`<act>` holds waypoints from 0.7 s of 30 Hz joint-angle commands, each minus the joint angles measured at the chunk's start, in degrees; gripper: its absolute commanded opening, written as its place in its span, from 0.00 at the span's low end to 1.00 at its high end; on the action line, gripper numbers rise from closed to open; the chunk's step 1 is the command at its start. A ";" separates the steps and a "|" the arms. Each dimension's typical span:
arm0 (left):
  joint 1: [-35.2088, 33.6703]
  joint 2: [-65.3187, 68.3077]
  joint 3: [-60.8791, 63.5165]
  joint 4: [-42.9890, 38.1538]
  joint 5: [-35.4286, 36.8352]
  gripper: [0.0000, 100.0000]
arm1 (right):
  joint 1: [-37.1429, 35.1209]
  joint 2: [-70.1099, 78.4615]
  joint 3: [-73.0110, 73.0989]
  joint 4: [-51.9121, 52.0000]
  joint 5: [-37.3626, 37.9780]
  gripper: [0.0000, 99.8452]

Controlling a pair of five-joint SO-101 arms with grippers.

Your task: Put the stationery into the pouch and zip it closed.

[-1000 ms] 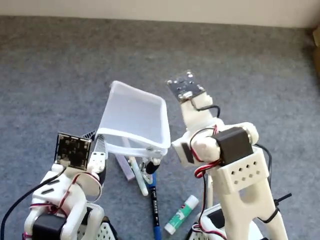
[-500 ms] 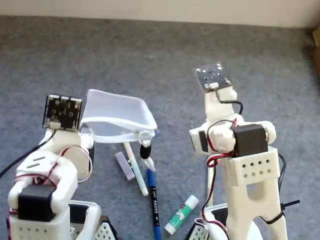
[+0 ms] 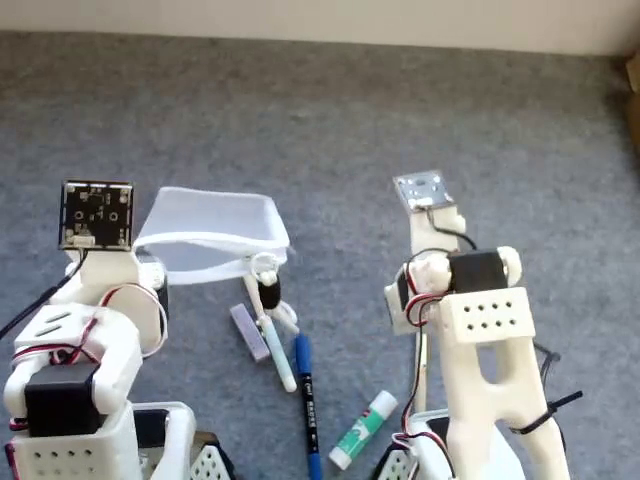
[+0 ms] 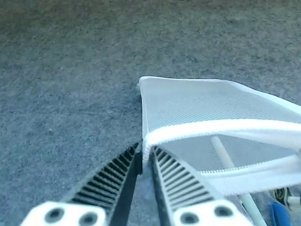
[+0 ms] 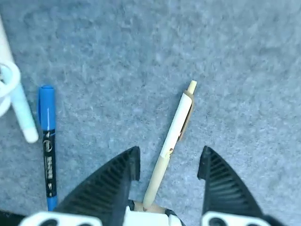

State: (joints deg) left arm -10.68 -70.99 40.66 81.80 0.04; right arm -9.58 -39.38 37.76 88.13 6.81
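Left gripper: jaws closed tight on the rim of the white translucent mesh pouch, at its left corner. The pouch hangs left of centre above the grey carpet, mouth open towards the near side.

Right gripper: jaws spread wide, holding nothing, still above a cream-coloured ballpoint pen that lies on the carpet.

Between the arms, near of the pouch, lie a lavender block eraser, a pale white pen, a blue marker and a green-and-white glue stick.
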 commanded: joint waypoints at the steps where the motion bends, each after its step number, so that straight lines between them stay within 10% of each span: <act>1: -0.92 1.63 2.15 -0.09 -0.44 0.01 | 0.40 -1.36 3.65 -7.78 -5.71 0.19; 21: -5.67 1.89 3.74 -0.97 -0.35 0.01 | 6.11 3.03 18.33 -25.98 -10.02 0.19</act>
State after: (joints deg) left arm -15.16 -70.11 44.70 81.63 0.13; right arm -4.40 -39.03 56.66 63.34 -2.86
